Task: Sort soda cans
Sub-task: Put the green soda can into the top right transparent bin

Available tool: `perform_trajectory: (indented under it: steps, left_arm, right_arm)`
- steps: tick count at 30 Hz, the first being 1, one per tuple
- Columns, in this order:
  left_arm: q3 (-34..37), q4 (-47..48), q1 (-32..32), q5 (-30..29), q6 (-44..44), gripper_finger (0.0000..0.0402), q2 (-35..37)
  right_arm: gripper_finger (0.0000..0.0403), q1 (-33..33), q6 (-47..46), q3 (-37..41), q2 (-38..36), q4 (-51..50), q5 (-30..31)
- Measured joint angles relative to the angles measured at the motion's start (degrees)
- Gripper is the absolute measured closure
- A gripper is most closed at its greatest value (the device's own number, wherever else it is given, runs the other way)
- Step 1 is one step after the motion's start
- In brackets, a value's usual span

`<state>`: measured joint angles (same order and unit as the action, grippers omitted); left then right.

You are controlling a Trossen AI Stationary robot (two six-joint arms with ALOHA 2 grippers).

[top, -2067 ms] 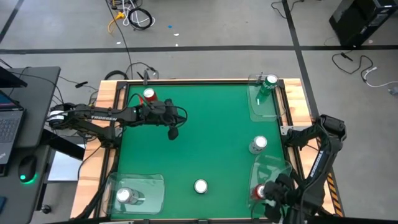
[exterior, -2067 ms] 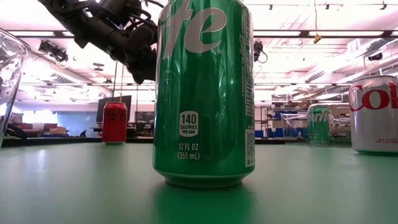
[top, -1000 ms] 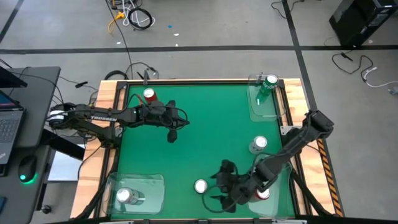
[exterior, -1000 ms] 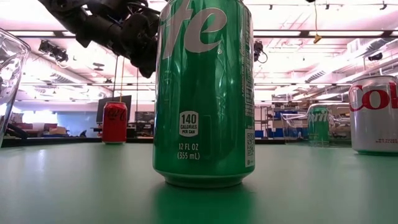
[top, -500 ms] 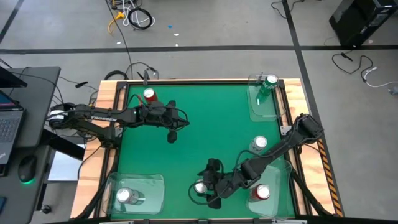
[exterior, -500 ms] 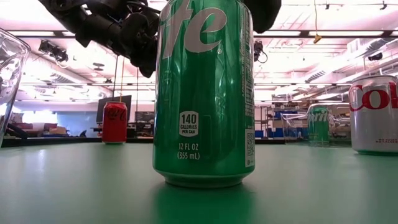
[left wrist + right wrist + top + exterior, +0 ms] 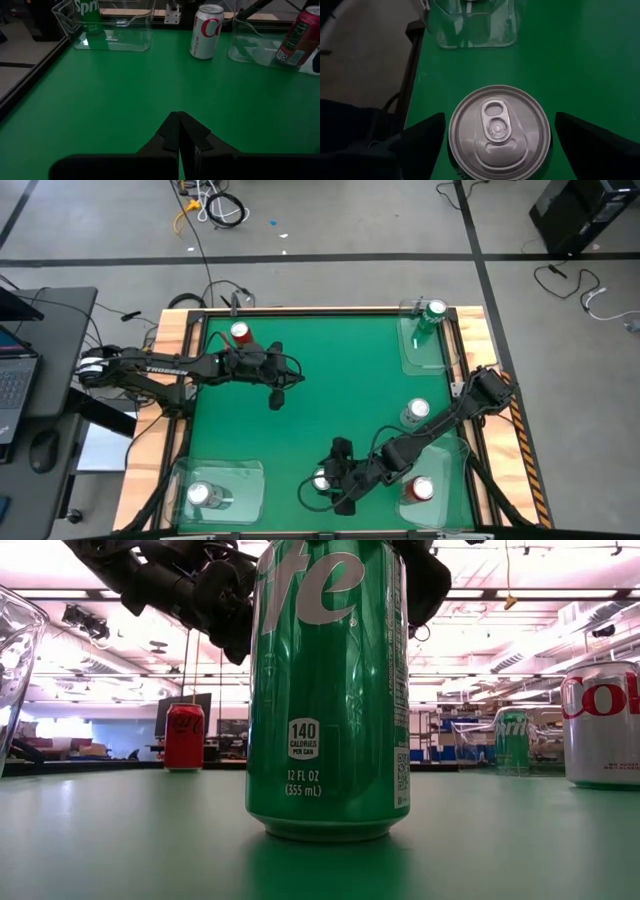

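A green soda can [image 7: 321, 477] stands upright near the table's near edge and fills the low view [image 7: 330, 690]. My right gripper [image 7: 499, 150] is open above it, one finger on each side of the silver top [image 7: 499, 131], with a narrow gap at each side. My left gripper [image 7: 278, 395] hovers shut over the far-left part of the table, near a red can [image 7: 240, 332] that stands on the mat. A silver can [image 7: 416, 411] stands toward the right edge. Another green can [image 7: 435, 310], a red can [image 7: 420, 490] and a silver can [image 7: 200, 495] sit in clear bins.
Clear plastic bins sit at three corners: far right [image 7: 425, 352], near right [image 7: 445, 452] and near left [image 7: 240, 472]. A wooden frame [image 7: 175, 330] borders the green mat. The mat's middle [image 7: 330, 390] is bare. A laptop and a mouse lie on a side desk to the left.
My right arm has swung from the near-right bin toward the table's left, along the near edge, and come down so that its open fingers straddle the top of the green can. The red can stays in the near-right bin.
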<state>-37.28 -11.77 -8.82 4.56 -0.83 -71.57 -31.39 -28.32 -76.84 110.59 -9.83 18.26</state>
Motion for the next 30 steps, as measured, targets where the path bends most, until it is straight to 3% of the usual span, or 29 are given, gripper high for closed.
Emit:
perform_trajectory:
  steps: [5, 9, 13, 21, 30]
  left_arm:
    - [0.0, -0.09, 0.0, -0.02, -0.12, 0.04, 0.0]
    - [-0.01, -0.01, 0.11, -0.04, -0.18, 0.04, -0.01]
    - [-0.02, 0.4, 0.52, -0.02, -0.29, 0.04, -0.02]
    - [-0.02, 0.36, 1.14, -1.25, -0.49, 0.04, -0.02]
    - [-0.02, -0.31, 1.11, -2.71, -0.8, 0.04, -0.02]
  right_arm:
    - [0.0106, 1.17, 0.99, -0.13, 1.66, 0.74, -3.35]
    - [0.0109, 1.99, 1.25, -0.18, 1.42, 1.09, -4.31]
    - [0.0109, 3.29, 3.38, 0.18, -2.56, -5.95, -3.36]
    - [0.0109, 8.67, 3.51, 0.1, -20.12, -29.14, 12.9]
    - [0.0109, 21.0, -7.78, 0.02, -37.98, -56.13, 30.06]
